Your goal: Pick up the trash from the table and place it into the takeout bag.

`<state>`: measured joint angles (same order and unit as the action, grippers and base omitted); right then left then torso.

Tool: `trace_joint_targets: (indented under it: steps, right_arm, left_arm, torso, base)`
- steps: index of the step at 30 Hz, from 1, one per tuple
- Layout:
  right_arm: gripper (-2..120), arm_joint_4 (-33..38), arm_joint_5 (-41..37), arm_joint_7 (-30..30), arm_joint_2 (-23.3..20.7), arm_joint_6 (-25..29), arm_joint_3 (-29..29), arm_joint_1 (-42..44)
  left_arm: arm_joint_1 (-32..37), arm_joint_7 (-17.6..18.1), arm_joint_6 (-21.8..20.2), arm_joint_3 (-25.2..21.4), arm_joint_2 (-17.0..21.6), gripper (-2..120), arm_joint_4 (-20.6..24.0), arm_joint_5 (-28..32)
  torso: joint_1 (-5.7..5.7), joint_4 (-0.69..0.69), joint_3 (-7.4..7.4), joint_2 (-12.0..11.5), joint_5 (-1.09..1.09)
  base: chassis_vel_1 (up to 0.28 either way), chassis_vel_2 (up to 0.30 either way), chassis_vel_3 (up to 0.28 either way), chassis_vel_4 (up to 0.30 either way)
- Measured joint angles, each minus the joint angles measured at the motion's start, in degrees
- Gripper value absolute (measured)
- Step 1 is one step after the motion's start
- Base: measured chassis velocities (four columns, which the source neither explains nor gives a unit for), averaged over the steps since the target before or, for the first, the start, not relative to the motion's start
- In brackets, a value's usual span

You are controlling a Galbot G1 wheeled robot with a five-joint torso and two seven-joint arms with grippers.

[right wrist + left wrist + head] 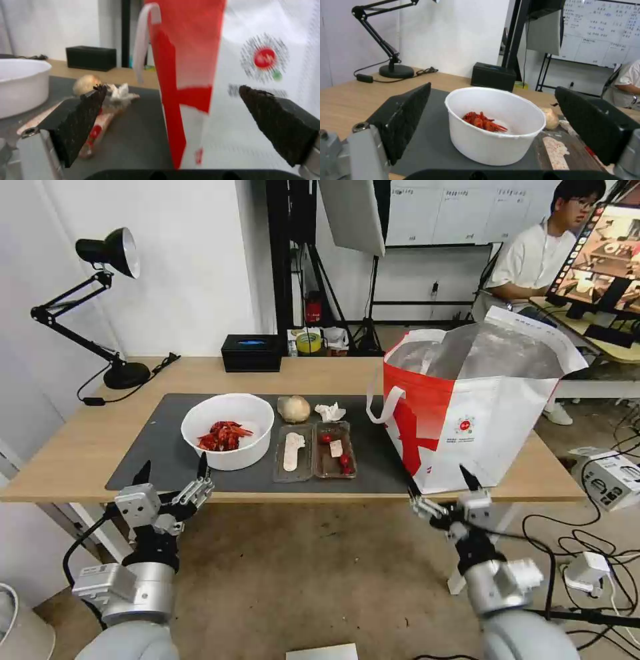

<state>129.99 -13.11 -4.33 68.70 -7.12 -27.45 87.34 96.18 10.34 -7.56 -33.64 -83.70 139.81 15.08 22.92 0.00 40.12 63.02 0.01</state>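
Left gripper (172,469): hovering at the near edge of the table (80,447), fingers spread wide, nothing held. Directly ahead of it, between the two fingertips in the left wrist view, sits the white bowl (228,431) on the grey mat (160,447); red shells (223,436) lie in its bottom. No contact between fingers and bowl.

Right gripper (442,479): also at the near table edge, fingers spread wide, empty. Straight ahead of it stands the red-and-white bag (473,410), upright, mouth open, foil lining visible, one white handle (383,407) hanging down its red side. In the right wrist view the bag (233,75) spans the gap between the fingers, close but not touching.

Between the two grippers, farther in on the mat: the clear tray (315,450), holding a few small tomatoes (344,463) in the compartment nearer the right gripper. Beyond the tray, the beige lump (293,409) and, just beside it toward the bag, the crumpled tissue (330,412).

Far beyond the left gripper: black box (252,353) at the back edge, desk lamp (107,300) at the far corner.
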Motion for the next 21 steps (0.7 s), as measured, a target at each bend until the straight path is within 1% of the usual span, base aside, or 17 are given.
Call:
trace_joint_targets:
  steps: [1,4,5,7,8,9,10,11,14,21]
  right_arm:
    - [100,0.0,0.0,0.0,0.0,0.0,0.0,0.0]
    - [100,-0.6,-4.7,-1.6,-6.1,-2.6,1.5,-5.7]
    - [100,-0.6,-4.7,-1.6,-6.1,-2.6,1.5,-5.7]
    - [100,-1.1,-7.9,-2.7,-10.4,-4.3,2.4,-9.6]
    - [100,-1.2,-8.6,-2.9,-11.3,-4.7,2.7,-10.4]
    - [100,-1.2,-8.6,-2.9,-11.3,-4.7,2.7,-10.4]
    - [100,-1.5,-10.7,-3.6,-14.0,-5.9,3.3,-13.0]
    - [100,-1.9,-12.1,-4.0,-15.8,-6.3,4.2,-14.8]
    - [100,-2.4,-13.0,-3.9,-16.5,-6.5,5.3,-15.5]
    - [100,-2.5,-13.0,-3.9,-16.2,-6.5,5.6,-15.3]
  left_arm:
    - [0.0,0.0,0.0,0.0,0.0,100,0.0,0.0]
    - [0.4,-0.1,0.1,0.0,-0.1,100,0.0,-0.1]
    - [0.4,-0.1,0.1,0.0,-0.1,100,0.0,-0.1]
    - [0.7,-0.1,0.1,0.1,-0.1,100,0.0,-0.3]
    - [0.7,-0.2,0.0,0.1,-0.1,100,0.0,-0.3]
    - [0.7,-0.2,0.0,0.1,-0.1,100,0.0,-0.3]
    - [0.8,-0.2,-0.1,0.1,-0.1,100,-0.1,-0.3]
    - [0.9,-0.2,-0.2,0.1,-0.2,100,-0.1,-0.3]
    - [1.1,-0.3,-0.6,0.1,-0.3,100,-0.1,-0.4]
    - [1.4,-0.4,-1.1,0.5,-0.7,100,-0.2,-0.4]
  torso:
    - [0.00,0.00,0.00,0.0,0.00]
    - [0.00,0.00,0.00,0.0,0.01]
    - [0.00,0.00,0.00,0.0,0.01]
    - [0.00,0.00,0.00,0.0,0.01]
    - [0.00,0.00,0.00,0.0,0.00]
    - [0.00,0.00,0.00,0.0,0.00]
    - [0.00,0.00,0.00,0.0,0.01]
    - [0.00,0.02,0.00,0.0,-0.04]
    - [0.01,0.00,0.00,0.0,0.02]
    - [0.00,-0.01,-0.01,0.0,0.00]
  base:
    - [0.000,0.000,0.000,0.000]
    - [0.000,0.000,0.000,0.000]
    - [0.000,0.000,0.000,0.000]
    - [0.000,0.000,0.000,0.000]
    - [0.000,0.000,0.000,0.000]
    - [0.000,0.000,0.000,0.000]
    - [0.000,0.000,0.000,0.000]
    - [0.000,0.000,0.000,0.000]
    - [0.000,0.000,0.000,0.000]
    - [0.000,0.000,0.000,0.000]
